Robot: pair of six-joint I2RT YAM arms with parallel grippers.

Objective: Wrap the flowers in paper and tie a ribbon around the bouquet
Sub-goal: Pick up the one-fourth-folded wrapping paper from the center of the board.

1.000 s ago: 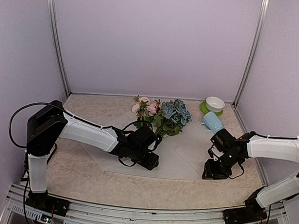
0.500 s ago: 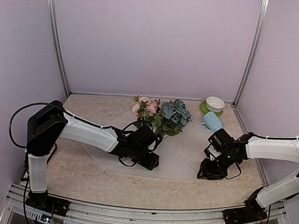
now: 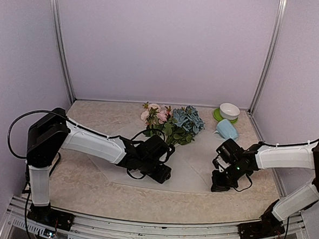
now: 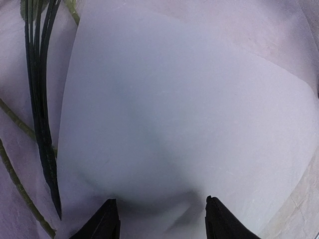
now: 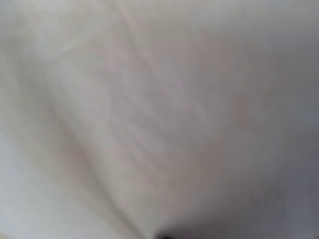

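The flowers point(image 3: 173, 122), pink roses and a blue hydrangea, lie at the back of the table with their heads on the far edge of the paper point(image 3: 192, 162), a frosted white sheet spread flat. My left gripper point(image 3: 164, 174) hovers low over the sheet's middle, open. In the left wrist view its fingertips point(image 4: 108, 219) stand apart with the paper point(image 4: 174, 114) bulging up ahead of them, and dark thin stems point(image 4: 39, 99) run along the left. My right gripper point(image 3: 218, 182) is shut at the sheet's right edge. Blurred paper point(image 5: 149, 114) fills its wrist view, so a grip cannot be made out. The ribbon is out of view.
A pale blue mug point(image 3: 226, 129) lies on its side at the back right, just behind my right arm. A white bowl on a green saucer point(image 3: 229, 111) sits in the back right corner. Metal frame posts and walls close in the table.
My right gripper slid left to the paper's right edge and went from open to shut. The left arm stayed nearly still.
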